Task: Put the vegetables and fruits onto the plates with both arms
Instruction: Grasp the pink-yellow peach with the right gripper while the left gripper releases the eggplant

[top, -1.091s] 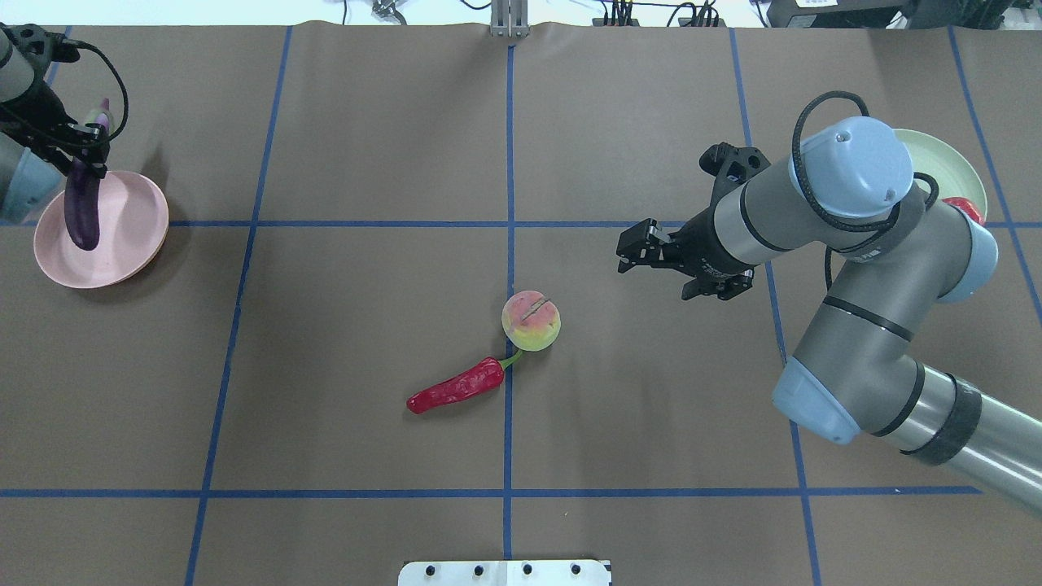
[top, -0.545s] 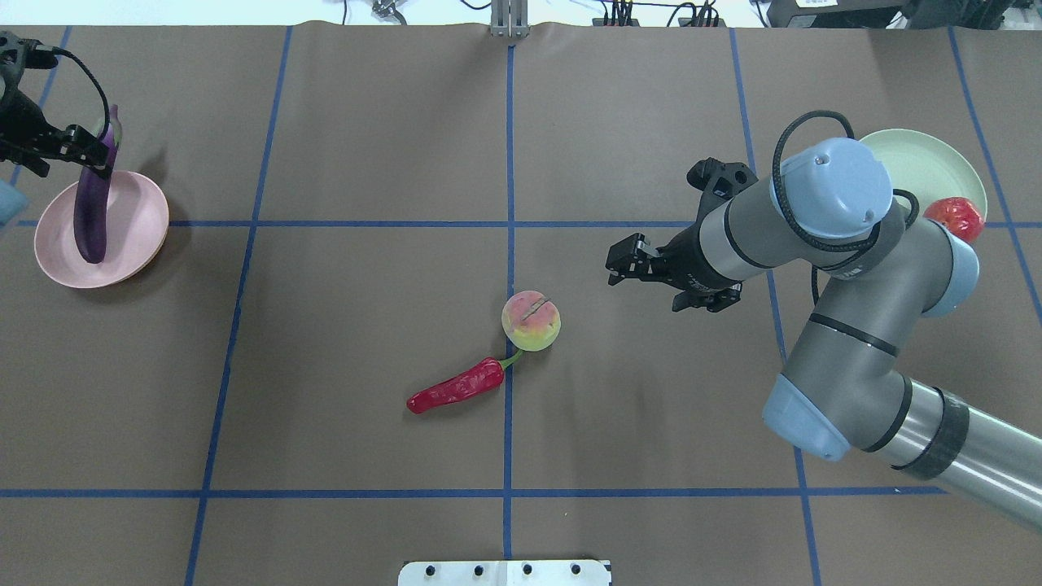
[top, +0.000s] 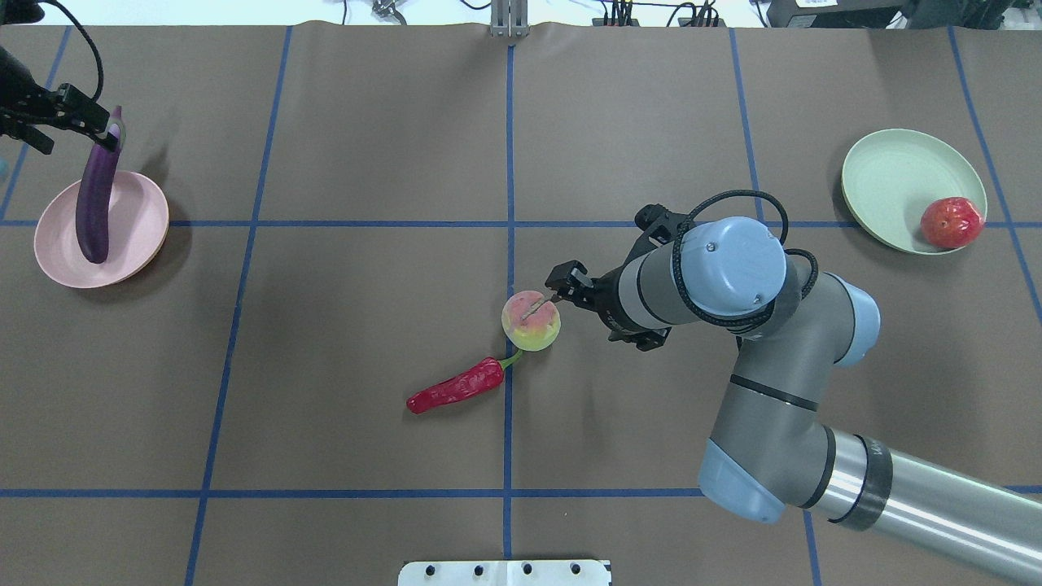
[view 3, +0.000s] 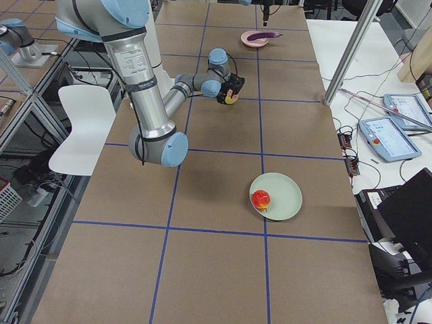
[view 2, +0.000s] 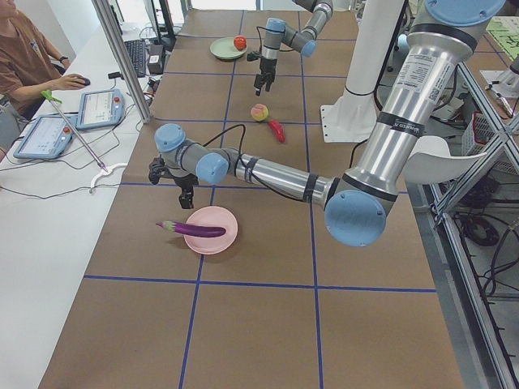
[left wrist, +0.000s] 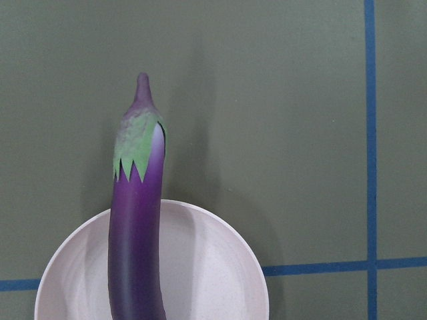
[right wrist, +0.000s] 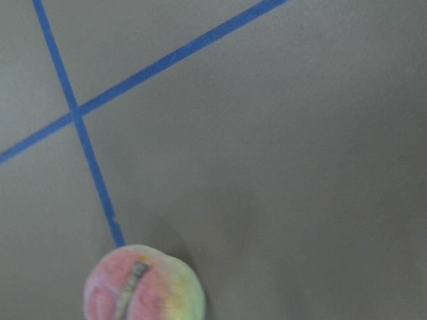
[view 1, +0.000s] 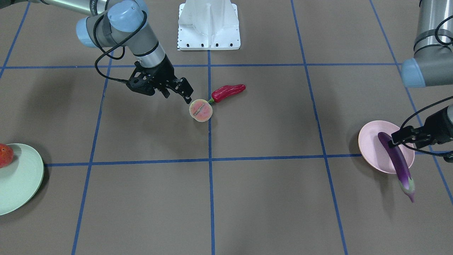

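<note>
At far left the eggplant [top: 94, 203] lies across the pink plate [top: 142, 232], and your left gripper [view 2: 185, 196] seems parted, clear of it. Mid-frame the peach [top: 531, 321] sits on the table. It is round, likely light and slick, so pinch across its widest part; the right gripper [view 1: 177, 92] hangs open just beside it, both fingers visible from overhead.

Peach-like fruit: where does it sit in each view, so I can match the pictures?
Front-facing: peach just left of centre, upper half.
Overhead: peach near the centre.
Exterior left: peach upper middle, far down the table.
Exterior right: peach upper middle, partly hidden.
Left wrist: not in it.
Right wrist: peach bottom left, cut by the edge.
Landmark: the blue tape line passing under its edge.
</note>
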Available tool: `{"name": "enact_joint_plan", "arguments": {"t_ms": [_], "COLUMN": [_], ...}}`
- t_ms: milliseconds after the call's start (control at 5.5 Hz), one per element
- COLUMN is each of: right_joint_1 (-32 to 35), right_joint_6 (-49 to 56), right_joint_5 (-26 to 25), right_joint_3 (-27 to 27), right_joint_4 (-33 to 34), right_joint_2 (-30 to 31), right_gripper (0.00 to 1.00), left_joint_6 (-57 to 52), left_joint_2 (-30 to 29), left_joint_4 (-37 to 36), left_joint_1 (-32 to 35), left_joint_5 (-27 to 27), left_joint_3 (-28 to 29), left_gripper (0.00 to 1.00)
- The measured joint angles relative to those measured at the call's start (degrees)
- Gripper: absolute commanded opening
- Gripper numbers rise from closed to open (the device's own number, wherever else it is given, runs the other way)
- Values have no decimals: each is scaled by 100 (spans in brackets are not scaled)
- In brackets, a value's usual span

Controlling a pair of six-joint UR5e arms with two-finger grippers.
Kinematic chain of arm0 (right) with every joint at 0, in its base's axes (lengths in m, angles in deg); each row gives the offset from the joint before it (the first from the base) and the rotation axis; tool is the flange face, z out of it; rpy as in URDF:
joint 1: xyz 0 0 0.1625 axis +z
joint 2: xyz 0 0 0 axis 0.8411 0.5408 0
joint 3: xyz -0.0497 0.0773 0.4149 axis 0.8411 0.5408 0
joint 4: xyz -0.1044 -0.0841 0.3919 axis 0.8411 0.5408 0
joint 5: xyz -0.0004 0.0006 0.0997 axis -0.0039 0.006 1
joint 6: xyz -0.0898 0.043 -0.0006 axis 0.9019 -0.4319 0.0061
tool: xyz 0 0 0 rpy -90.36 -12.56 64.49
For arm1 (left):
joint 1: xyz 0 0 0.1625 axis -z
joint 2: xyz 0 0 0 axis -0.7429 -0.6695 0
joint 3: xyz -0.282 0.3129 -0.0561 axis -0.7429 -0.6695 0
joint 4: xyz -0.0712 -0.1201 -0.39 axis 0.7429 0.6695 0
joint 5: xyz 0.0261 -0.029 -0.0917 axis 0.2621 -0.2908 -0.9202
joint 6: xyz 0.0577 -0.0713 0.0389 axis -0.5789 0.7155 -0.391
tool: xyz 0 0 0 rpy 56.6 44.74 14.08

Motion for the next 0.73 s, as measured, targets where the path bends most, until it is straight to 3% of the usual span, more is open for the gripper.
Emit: {"name": "enact_joint_plan", "arguments": {"t_ms": [364, 727], "right_joint_1": [-316, -439], "right_joint_6": [-1320, -1864], "right_joint_5": [-854, -1115], "right_joint_3": [224, 642], "right_joint_4": [-145, -711], "right_joint_2": [-209, -236], "right_gripper": [100, 100], "left_joint_6": [92, 146], "left_joint_2": [72, 190], "left_joint_4": [-21, -22], "left_joint_1": [-3, -10], "left_joint_5": [11, 21], "left_joint_3": [-188, -339], "left_gripper": [100, 100]}}
